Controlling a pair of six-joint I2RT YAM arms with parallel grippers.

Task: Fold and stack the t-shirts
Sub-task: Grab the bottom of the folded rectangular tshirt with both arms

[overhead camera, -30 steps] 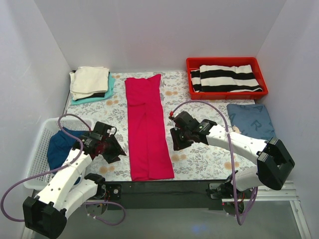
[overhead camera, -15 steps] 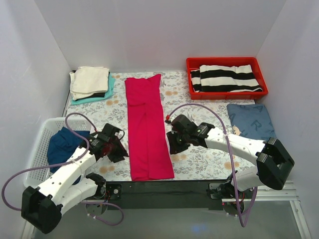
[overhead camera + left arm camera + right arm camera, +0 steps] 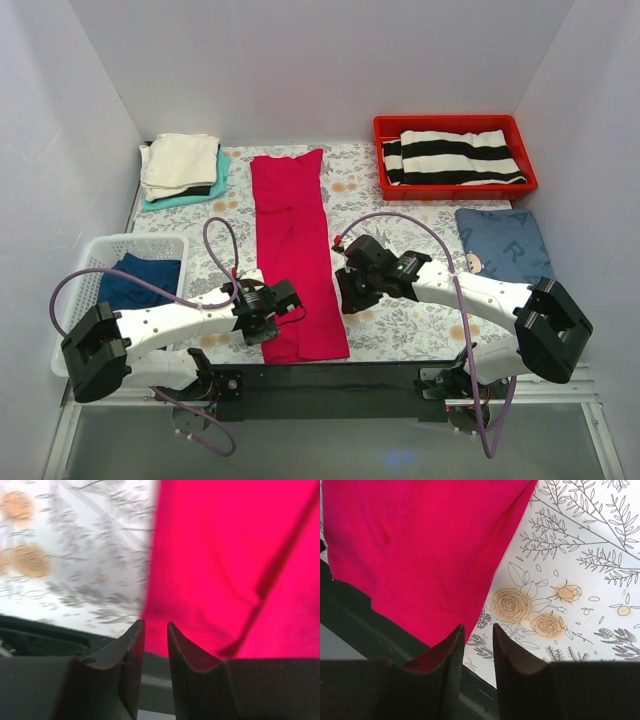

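Observation:
The crimson-red t-shirt [image 3: 295, 250] lies as a long narrow strip down the middle of the flowered table. My left gripper [image 3: 272, 320] hangs over its near left corner; in the left wrist view the jaws [image 3: 155, 625] stand a narrow gap apart with the red cloth [image 3: 225, 565] just beyond them and nothing between. My right gripper [image 3: 348, 297] sits at the strip's near right edge, its jaws [image 3: 478, 627] also slightly apart and empty, with the red cloth [image 3: 420, 545] to their left. A cream, black and teal folded stack [image 3: 180, 165] rests at the back left. A navy t-shirt [image 3: 135, 285] lies in the basket.
A white basket [image 3: 75, 300] stands at the near left. At the back right a red tray [image 3: 455, 122] holds a black-and-white striped cloth [image 3: 455, 158]. A blue-grey folded cloth [image 3: 502, 242] lies on the right. The table's dark front edge [image 3: 350, 625] runs just below both grippers.
The left arm has swung right from beside the basket to the red shirt's near left corner, its jaws narrowing. The right gripper has crept slightly toward the table's front edge.

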